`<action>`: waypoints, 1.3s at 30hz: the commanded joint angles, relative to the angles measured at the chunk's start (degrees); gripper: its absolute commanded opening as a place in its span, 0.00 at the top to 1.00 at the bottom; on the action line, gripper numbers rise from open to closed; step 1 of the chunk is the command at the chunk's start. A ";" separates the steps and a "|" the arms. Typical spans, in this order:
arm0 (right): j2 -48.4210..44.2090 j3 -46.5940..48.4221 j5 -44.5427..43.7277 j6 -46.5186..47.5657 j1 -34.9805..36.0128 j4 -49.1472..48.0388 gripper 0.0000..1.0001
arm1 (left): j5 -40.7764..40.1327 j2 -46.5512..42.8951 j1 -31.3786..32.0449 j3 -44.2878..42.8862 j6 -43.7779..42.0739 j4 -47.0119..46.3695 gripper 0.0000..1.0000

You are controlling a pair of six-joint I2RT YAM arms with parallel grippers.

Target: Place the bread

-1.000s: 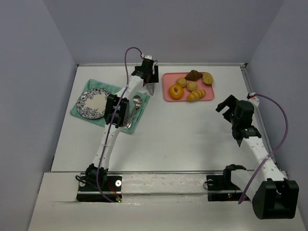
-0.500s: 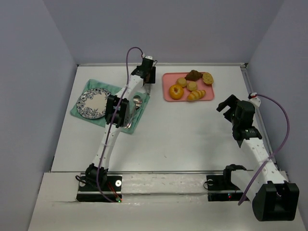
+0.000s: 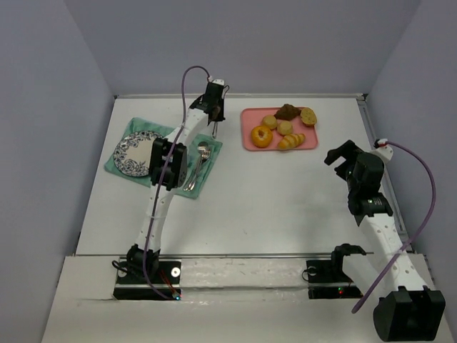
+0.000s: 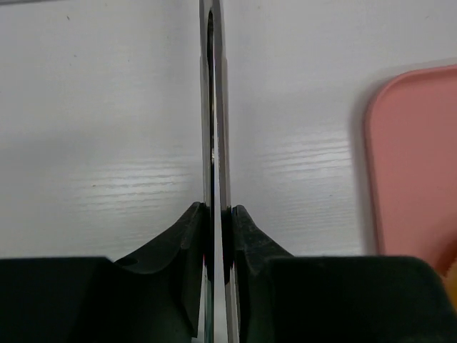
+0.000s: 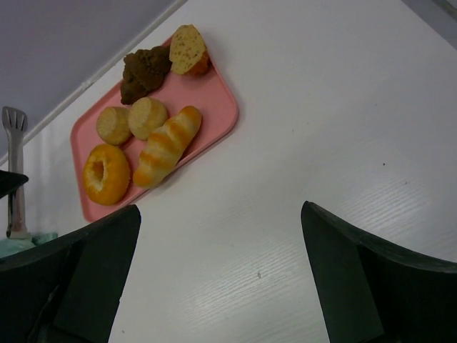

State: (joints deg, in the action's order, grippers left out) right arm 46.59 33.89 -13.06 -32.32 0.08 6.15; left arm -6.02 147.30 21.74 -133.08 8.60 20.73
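Reads as bright polished metal on the thin tongs (image 4: 213,107) pinched in the matt black plastic of the left gripper (image 4: 216,218), over a matt white table (image 4: 100,143) with a fine wood-like grain. Looks like smooth satin plastic on the pink tray (image 5: 214,107), dry matt crust on the striped roll (image 5: 166,146) and rough crumb on the dark brown piece (image 5: 146,68). Shows soft green cloth (image 3: 113,166) under a glossy patterned plate (image 3: 136,152).
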 commanded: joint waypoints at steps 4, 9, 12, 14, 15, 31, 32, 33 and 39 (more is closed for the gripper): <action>-4.48 -0.75 1.45 1.46 0.10 -0.09 0.00 | 2.50 -20.02 0.85 1.05 -0.86 -5.87 0.81; -6.07 -1.02 3.39 1.64 0.10 0.17 0.00 | 4.00 -32.68 3.13 14.13 -1.22 -10.44 0.81; -7.03 -1.28 4.00 1.38 0.10 0.18 0.00 | 4.18 -40.91 5.76 30.96 -0.87 -15.34 0.81; -7.56 -1.37 4.36 1.29 0.10 0.18 0.00 | 3.39 -47.68 8.31 38.91 0.09 -20.78 0.78; -7.65 -1.46 4.71 1.12 0.10 0.18 0.00 | 3.21 -49.99 9.10 46.43 0.80 -23.17 0.76; -7.65 -1.54 7.26 0.15 0.10 0.00 0.00 | 5.76 -66.45 16.58 72.96 8.28 -32.77 0.42; -7.65 -1.55 7.26 0.15 0.10 -0.09 0.00 | 5.58 -66.45 16.50 72.96 8.36 -32.77 0.42; -7.65 -1.46 7.26 0.15 0.10 -0.09 0.00 | 5.50 -65.75 16.50 72.87 8.54 -32.77 0.42; -7.65 -1.63 7.26 0.06 0.10 -0.18 0.00 | 5.05 -59.52 16.41 68.57 7.93 -31.11 0.36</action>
State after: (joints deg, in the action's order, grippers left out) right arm 39.44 32.82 -6.39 -31.97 0.08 7.14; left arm -0.49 84.38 38.17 -60.66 16.73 -7.94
